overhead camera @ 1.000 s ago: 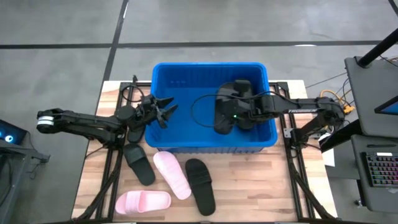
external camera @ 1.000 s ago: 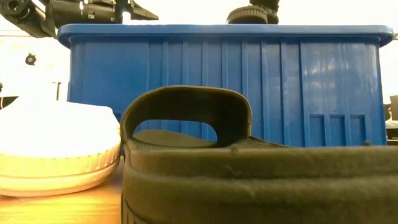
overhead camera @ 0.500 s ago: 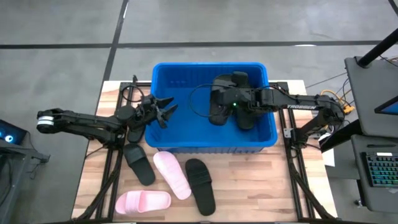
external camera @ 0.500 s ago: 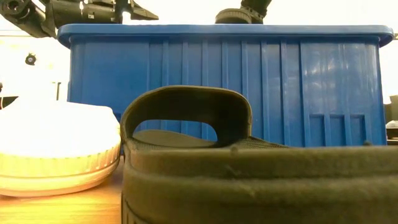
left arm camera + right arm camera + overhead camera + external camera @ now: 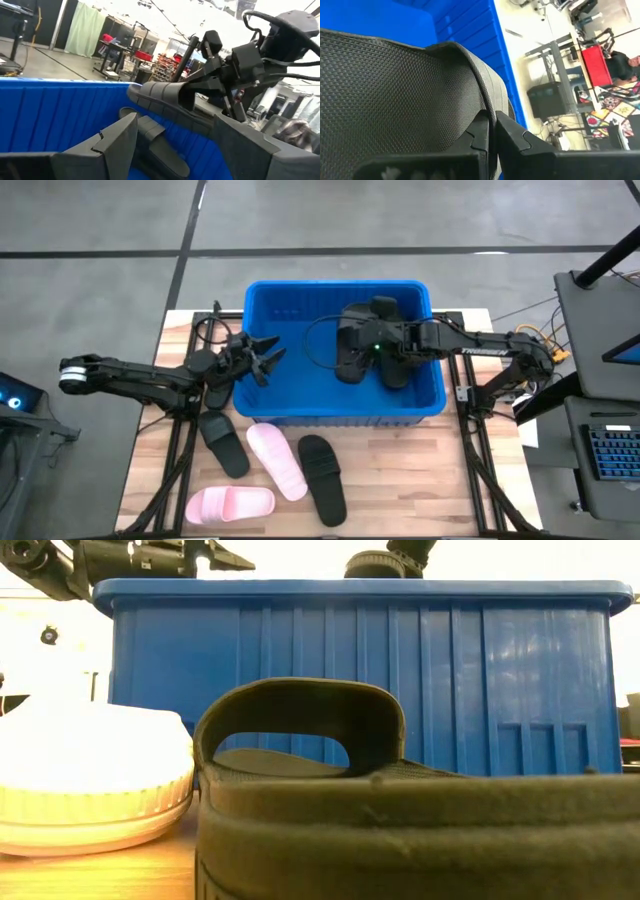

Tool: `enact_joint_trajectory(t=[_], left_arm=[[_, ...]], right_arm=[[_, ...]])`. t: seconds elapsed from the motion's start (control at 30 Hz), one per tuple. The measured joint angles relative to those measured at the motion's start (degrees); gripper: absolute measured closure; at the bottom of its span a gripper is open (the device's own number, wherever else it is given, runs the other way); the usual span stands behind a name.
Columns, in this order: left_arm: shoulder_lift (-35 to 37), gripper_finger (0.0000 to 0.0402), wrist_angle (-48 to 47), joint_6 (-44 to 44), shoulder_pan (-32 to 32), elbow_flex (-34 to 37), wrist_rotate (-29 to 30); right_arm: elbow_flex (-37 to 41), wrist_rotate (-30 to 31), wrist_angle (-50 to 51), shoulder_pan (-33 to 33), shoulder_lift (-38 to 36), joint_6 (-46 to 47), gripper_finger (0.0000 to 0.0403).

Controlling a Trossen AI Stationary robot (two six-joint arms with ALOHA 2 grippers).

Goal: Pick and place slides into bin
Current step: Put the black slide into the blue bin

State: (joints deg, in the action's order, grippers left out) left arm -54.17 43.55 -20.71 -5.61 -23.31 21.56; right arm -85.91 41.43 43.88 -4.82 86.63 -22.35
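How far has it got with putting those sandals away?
Partly done: at least one black rubber sandal lies in the blue plastic bin. The right gripper holds another black sandal above it. Three black and two pink sandals remain on the table.

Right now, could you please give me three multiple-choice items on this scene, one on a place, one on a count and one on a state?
1. Where is the right gripper?
A. Over the blue bin
B. Over the bare table
C. Beyond the table's edge

2. How many light pink slides lie on the table?
A. None
B. Two
C. Four

3. How do the right gripper's jaws stand?
A. Wide open and empty
B. Shut on a black slide
C. Shut on a pink slide

Answers:
1. A, the high view shows it inside the bin's outline.
2. B, one lies beside another.
3. B, the right wrist view shows the slide's edge pinched.
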Motion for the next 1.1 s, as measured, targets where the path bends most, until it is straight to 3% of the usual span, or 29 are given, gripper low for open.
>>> enact_joint_trajectory(t=[0.17, 0.27, 0.43, 0.53, 0.83, 1.1], left_arm=[[0.0, 0.0159, 4.3, 0.45, 0.0, -0.02, -3.07], [0.0, 0.018, 6.54, 1.79, 0.0, -0.02, -4.83], [0.0, 0.0249, 7.45, 2.32, 0.04, -0.02, -5.05], [0.0, 0.0292, 7.45, 4.91, 0.04, -0.02, -5.05], [-0.01, 0.0393, 7.45, 6.54, -0.02, -0.02, -4.88], [-0.04, 0.0396, 7.45, 6.47, -0.02, -0.04, -3.0]], right_arm=[[0.0, 0.02, 0.02, -0.24, 0.02, 0.64, 0.0392], [0.32, 0.05, 0.02, -1.01, 0.02, 1.14, 0.0392], [2.35, -0.29, -0.02, -2.99, 0.02, 1.13, 0.0391], [4.21, -3.68, -0.71, -4.42, 0.02, 0.51, 0.0391], [11.37, -6.38, -13.04, -7.74, 0.04, -12.6, 0.039], [14.27, -10.77, -17.65, -12.85, 0.08, -16.93, 0.039]])
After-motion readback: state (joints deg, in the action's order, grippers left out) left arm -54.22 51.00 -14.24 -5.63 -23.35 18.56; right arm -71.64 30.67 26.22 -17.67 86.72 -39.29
